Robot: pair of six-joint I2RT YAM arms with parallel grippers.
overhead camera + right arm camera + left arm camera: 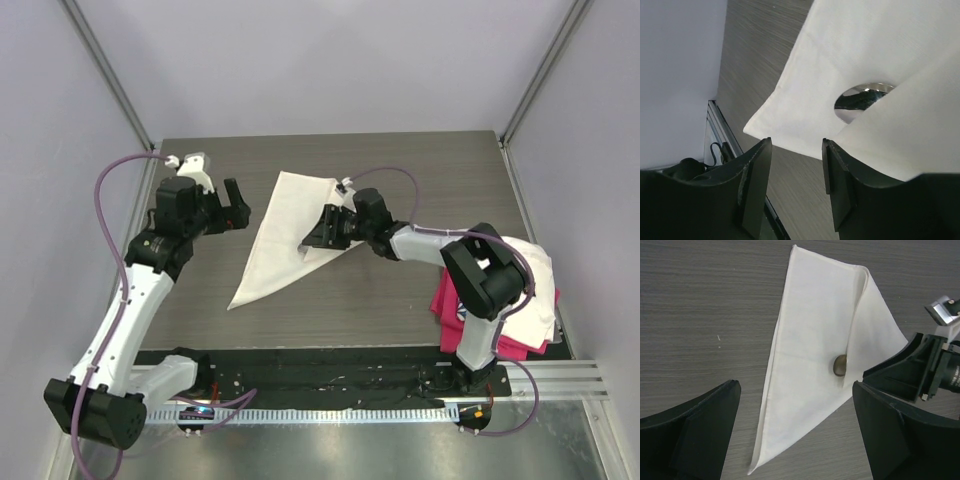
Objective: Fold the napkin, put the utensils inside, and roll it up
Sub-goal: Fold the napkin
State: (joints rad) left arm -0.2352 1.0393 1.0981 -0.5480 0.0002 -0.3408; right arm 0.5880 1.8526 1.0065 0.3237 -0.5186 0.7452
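Observation:
The napkin [280, 240] lies mid-table as a long cream-white triangle with its right flap folded over. It also shows in the left wrist view [810, 340] and the right wrist view [840, 60]. The spoon's shiny bowl [840, 365] pokes out from under the flap edge [862, 101]; its teal handle is hidden under the cloth. My right gripper [322, 235] is open above the napkin, its jaws [796, 142] apart over the flap, holding nothing. My left gripper [240, 205] is open and empty, hovering just left of the napkin [795, 385].
A pink cloth [452, 300] with a folded white cloth [530, 270] on it lies at the table's right edge behind the right arm. A metal rail [560, 375] runs along the near edge. Grey walls enclose the table.

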